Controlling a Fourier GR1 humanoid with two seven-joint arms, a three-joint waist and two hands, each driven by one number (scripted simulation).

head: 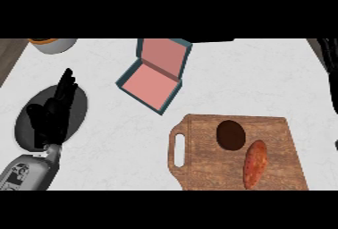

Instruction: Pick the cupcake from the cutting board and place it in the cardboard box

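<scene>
Cupcake check: the dark brown cupcake [230, 134] sits on the brown wooden cutting board [284, 143], upper middle, untouched. Just beside it, to the lower right, lies a reddish oblong piece of food [255, 164]. The teal cardboard box with pink lining [148, 87] lies open and askew, near the board's upper left corner. The black left hand [52, 114] rests at the view's left, fingers straight and holding nothing, well apart from the board. I see the right hand only in part, at the view's far right edge. Pick not yet begun, by my reading. Risks as I judge them: fingers closing round the cupcake may nudge the reddish piece; the box's two pink halves look alike — a release over the lid half, or on the rim, would miss.
</scene>
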